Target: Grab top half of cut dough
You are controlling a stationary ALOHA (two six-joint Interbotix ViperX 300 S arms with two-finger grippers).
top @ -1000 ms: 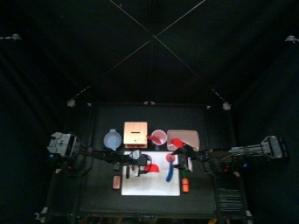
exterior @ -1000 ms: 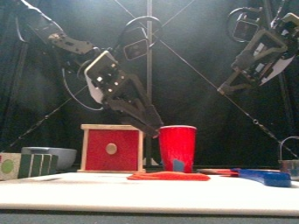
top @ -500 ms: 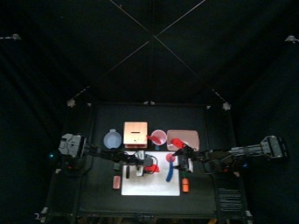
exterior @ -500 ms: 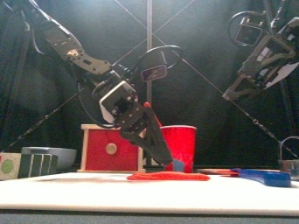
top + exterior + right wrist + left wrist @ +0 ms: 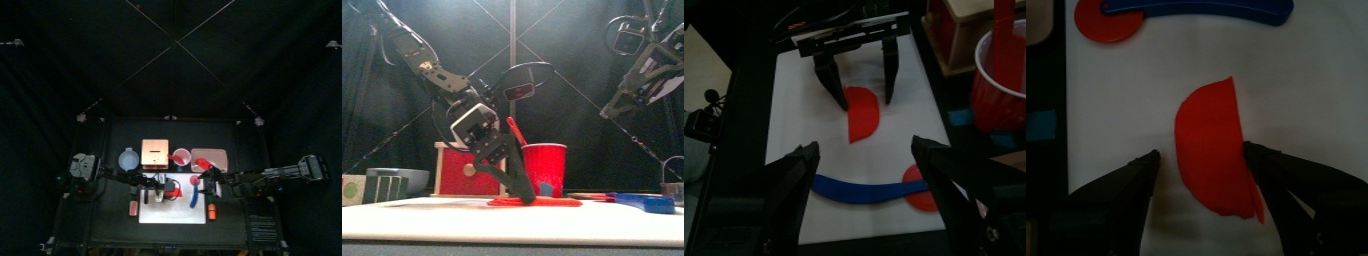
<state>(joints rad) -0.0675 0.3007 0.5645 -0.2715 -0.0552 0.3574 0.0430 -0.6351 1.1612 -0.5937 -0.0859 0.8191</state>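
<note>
The left gripper (image 5: pixel 1200 180) stood wide open and held nothing; its two jaws were on either side of the red half-disc of dough (image 5: pixel 1213 145), which lay flat on the white mat (image 5: pixel 1133 100) in the middle of the left wrist picture. To do the grab well, I judge that the jaws should go down until they nearly touch the mat, stay centred on the dough, and close slowly, because such soft dough may fold or tear.

The right gripper (image 5: pixel 865 170) was also open and empty, hanging high at the upper right of the front picture.

The right wrist picture showed what the left one did not: the left gripper (image 5: pixel 858 85) seen from the opposite side, with the dough (image 5: pixel 862 113) just below its tips, the blue tool (image 5: pixel 865 190) with a red disc (image 5: pixel 922 188) at its end, and the red cup (image 5: pixel 1002 75) at the right edge. The front picture showed the dough (image 5: pixel 536 201) as a thin red strip on the worktop (image 5: pixel 476 218), the left jaw tips low over it and the red box (image 5: pixel 460 172) behind. Contact could not be told.
</note>
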